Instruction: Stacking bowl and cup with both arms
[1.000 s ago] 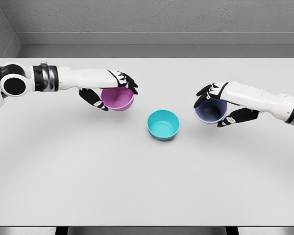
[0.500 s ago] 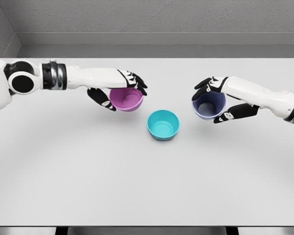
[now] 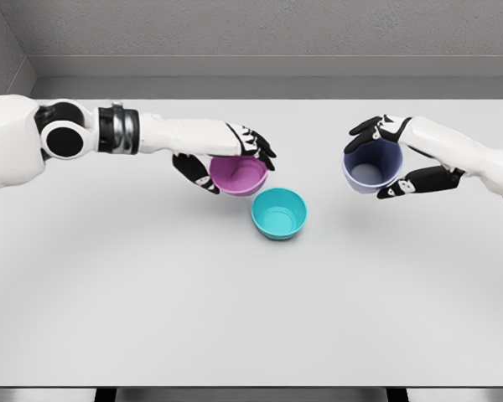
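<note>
- Both hands are farther along now: the left hand (image 3: pixel 226 159) holds the pink bowl (image 3: pixel 239 176) closer to the teal bowl (image 3: pixel 279 213) on the table (image 3: pixel 151 293).
- Off to the right, the right hand (image 3: pixel 402 155) grips the purple cup (image 3: pixel 371 166), lifted higher.

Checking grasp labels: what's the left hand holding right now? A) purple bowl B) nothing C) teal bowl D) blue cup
A: the left hand is closed around the purple bowl, while the teal bowl sits free on the table and the right hand holds the blue cup.
</note>
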### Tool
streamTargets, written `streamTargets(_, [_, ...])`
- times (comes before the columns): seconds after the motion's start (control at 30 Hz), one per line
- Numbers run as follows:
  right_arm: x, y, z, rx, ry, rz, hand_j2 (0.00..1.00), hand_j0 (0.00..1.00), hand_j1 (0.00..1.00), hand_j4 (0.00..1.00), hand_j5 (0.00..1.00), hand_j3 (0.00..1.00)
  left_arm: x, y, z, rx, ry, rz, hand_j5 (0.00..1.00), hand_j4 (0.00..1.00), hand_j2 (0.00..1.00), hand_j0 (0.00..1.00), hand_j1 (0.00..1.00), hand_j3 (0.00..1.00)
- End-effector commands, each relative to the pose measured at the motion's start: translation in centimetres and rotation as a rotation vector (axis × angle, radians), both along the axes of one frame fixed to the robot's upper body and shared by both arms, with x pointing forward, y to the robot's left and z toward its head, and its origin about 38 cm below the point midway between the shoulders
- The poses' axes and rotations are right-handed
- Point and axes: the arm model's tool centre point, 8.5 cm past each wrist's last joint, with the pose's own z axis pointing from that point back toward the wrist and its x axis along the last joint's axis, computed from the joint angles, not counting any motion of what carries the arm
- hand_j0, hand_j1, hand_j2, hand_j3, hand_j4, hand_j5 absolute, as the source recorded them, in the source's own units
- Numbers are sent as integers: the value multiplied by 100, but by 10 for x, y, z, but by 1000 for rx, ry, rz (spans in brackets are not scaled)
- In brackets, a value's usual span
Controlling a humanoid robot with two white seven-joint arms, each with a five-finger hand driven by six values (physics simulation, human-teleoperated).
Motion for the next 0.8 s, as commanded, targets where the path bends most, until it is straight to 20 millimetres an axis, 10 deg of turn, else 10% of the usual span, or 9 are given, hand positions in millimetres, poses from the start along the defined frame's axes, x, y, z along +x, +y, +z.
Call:
streamTargets(0.0, [0,1,0,21,7,-4,68,68,68,68,68,68,-2,-9,-2,-5,10,-15,75,75,75,75,75,75])
streamTargets(0.77, [0,1,-8,40,46,-11,68,68,68,68,68,68,-10,-44,1,33,0,-107,75,75,75,75,75,75])
